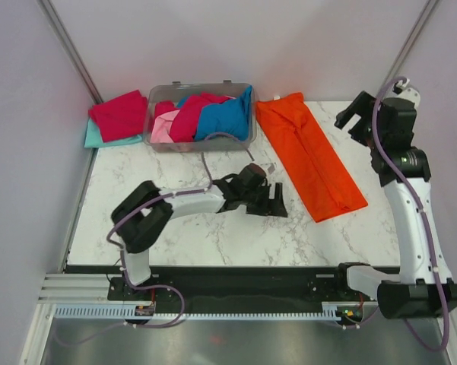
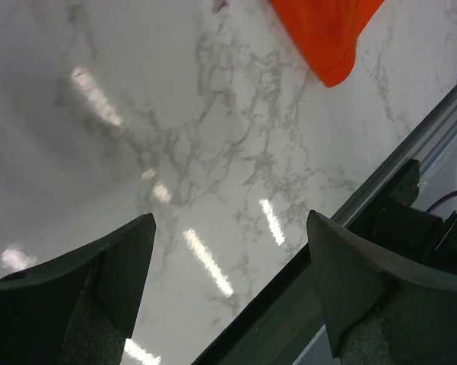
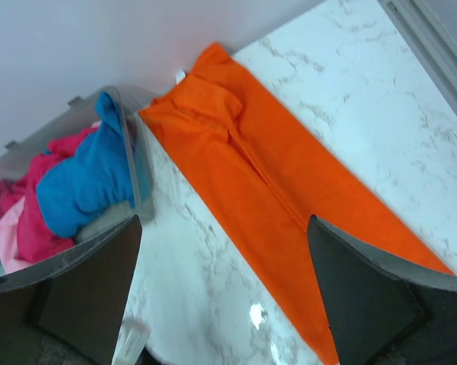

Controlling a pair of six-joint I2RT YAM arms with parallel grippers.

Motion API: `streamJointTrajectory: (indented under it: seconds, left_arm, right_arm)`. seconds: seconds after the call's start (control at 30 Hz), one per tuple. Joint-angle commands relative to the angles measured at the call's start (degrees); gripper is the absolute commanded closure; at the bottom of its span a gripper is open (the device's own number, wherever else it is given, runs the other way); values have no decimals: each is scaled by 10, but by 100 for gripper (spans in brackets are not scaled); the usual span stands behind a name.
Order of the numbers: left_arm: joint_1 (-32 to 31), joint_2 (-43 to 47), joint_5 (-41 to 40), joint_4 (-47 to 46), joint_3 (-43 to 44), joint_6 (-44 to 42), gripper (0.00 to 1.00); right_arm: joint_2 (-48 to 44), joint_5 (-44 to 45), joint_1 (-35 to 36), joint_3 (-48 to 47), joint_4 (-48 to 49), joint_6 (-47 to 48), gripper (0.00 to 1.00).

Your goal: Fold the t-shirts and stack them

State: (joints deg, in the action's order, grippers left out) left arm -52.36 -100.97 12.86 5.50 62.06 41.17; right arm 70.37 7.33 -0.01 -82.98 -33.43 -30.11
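Orange t-shirt [image 1: 310, 156] lies as a long narrow strip on the marble table [image 1: 213, 228], just right of the clear bin [image 1: 200, 86]; in that bin I see a blue shirt [image 1: 224, 115], a crimson shirt [image 1: 188, 114] and a pink shirt [image 1: 164, 131] heaped together; a red shirt [image 1: 120, 112] lies on a teal shirt [image 1: 99, 139] beside its left wall, the teal one mostly covered; my left gripper [image 1: 274, 199] has its fingers spread, empty, just left of the strip's near end; my right gripper [image 1: 352, 119], also spread and empty, hovers to the right of the far end.
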Motion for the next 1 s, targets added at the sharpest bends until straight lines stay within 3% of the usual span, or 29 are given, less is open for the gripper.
streamJointTrajectory:
  seconds: [0.0, 0.2, 0.43, 0.53, 0.57, 0.67, 0.7, 0.87, 0.97]
  left_arm:
    - [-29, -94, 55, -114, 121, 78, 13]
    - [-55, -251, 76, -118, 253, 151, 15]
    - [-86, -377, 62, 12, 419, 181, 25]
    - [-91, -403, 59, 34, 449, 197, 39]
    - [-92, -405, 56, 35, 450, 198, 58]
    - [-91, -394, 52, 43, 444, 191, 95]
    - [-91, -385, 48, 48, 432, 183, 98]
    - [-81, -236, 9, 52, 296, 146, 98]
    - [-64, -140, -14, 45, 145, 129, 98]
  right_arm:
    - [-44, -23, 2, 53, -61, 17, 2]
    - [-145, -31, 3, 98, -106, 28, 2]
    - [-204, -34, 3, 135, -128, 26, 2]
    - [-209, -37, 3, 149, -128, 28, 2]
    - [-211, -36, 3, 152, -129, 29, 2]
    - [-216, -33, 3, 163, -132, 30, 2]
    - [-218, -33, 3, 167, -132, 30, 2]
    - [-231, -41, 3, 195, -132, 22, 2]
    - [-242, -91, 3, 241, -128, 8, 2]
